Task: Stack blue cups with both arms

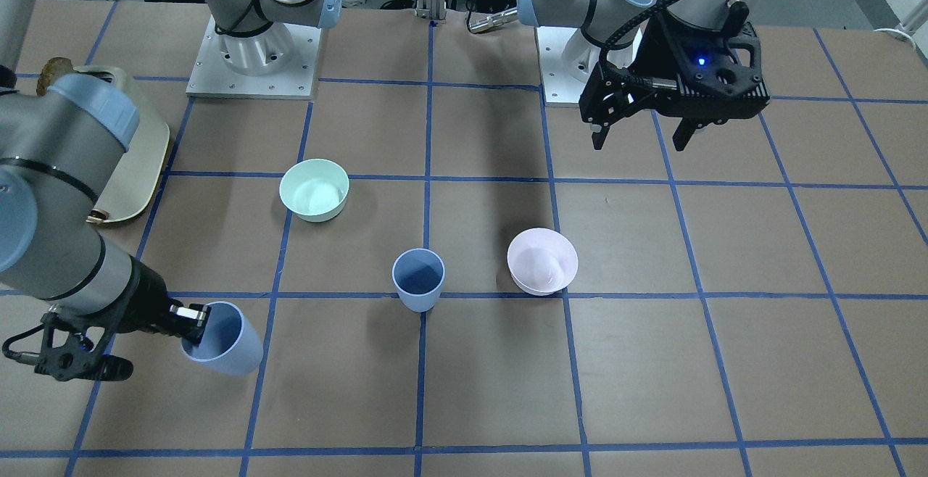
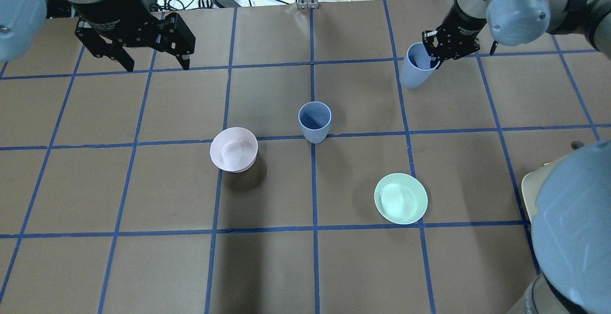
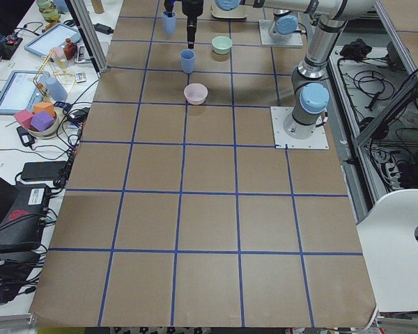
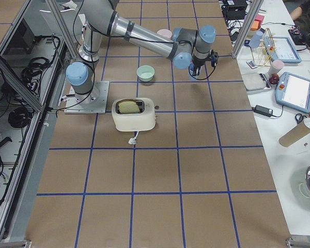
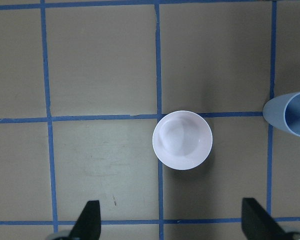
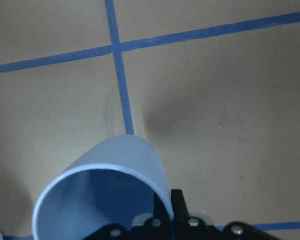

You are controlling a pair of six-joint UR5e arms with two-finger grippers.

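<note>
Held blue cup (image 2: 413,73) is pinched by its rim wall in the right hand (image 2: 433,60). It is tilted, mouth up toward the hand, base slanting toward the worktop (image 2: 143,185); whether it touches is hard to tell. The standing blue cup (image 2: 314,122) lies to that hand's left, toward the worktop's middle, upright, mouth up. Farther off, past the pale pink bowl (image 2: 234,149), the left hand (image 2: 157,66) hovers spread and empty. The right hand looks nearer.
</note>
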